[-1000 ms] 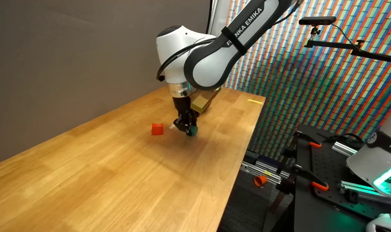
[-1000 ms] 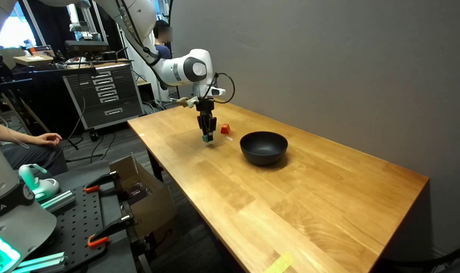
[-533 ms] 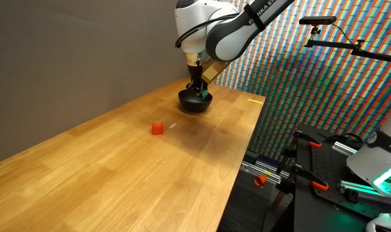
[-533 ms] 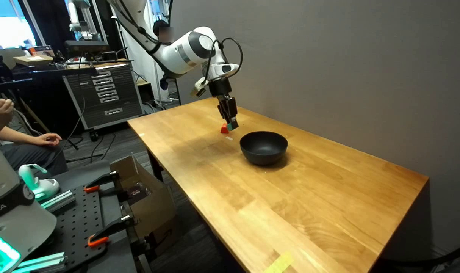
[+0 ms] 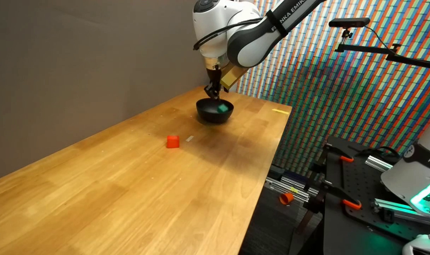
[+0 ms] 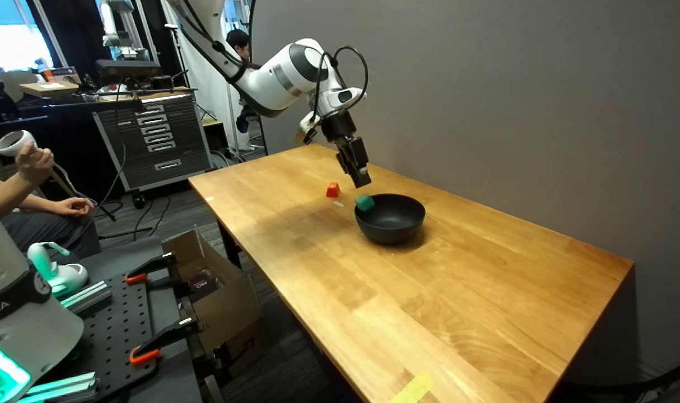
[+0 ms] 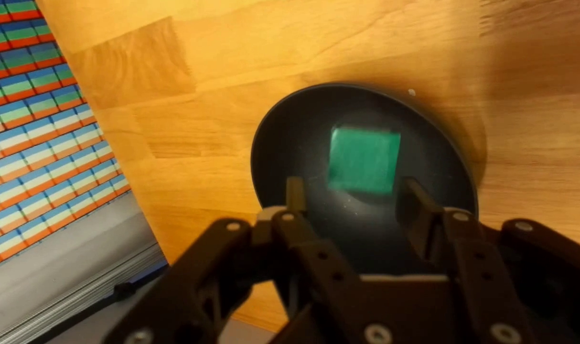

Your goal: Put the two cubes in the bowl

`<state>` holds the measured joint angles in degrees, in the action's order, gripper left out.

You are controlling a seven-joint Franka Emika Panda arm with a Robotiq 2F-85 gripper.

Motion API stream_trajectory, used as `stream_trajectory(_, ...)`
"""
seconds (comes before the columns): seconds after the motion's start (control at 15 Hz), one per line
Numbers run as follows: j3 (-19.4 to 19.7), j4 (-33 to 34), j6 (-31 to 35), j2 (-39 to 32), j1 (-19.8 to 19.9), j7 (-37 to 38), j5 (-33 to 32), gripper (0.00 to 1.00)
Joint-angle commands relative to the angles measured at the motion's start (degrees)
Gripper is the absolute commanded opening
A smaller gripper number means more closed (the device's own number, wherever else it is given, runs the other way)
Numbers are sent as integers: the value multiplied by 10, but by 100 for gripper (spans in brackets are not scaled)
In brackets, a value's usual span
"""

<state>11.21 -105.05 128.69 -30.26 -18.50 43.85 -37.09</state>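
Wooden table [image 6: 457, 313] | green cube [image 7: 364, 160] — earlier pinched, now loose, in or over bowl [image 6: 390, 232] | end effector [image 7: 356, 195] spread

Yellow tape [image 6: 413, 387] on wooden table [image 6: 474, 302]

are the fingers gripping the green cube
No, the wrist view shows the fingers spread apart, with the green cube beyond their tips.

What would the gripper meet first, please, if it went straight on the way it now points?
Probably the green cube, beyond the open gripper in the wrist view, with the bowl behind it; depth is unclear, so the bowl could come first.
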Motion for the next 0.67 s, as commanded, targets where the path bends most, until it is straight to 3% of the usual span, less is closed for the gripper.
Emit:
stream_trajectory(0.0, -26, 44, -9, -30, 26, -6, 3, 88)
stream_trajectory(0.13, -55, 61, -8, -41, 43, -38, 44, 99)
stream_trajectory(0.4, -121, 108, -23, -68, 63, -144, 197, 100)
stream_trajectory(0.6, -136, 145, -30, -94, 58, -196, 265, 100)
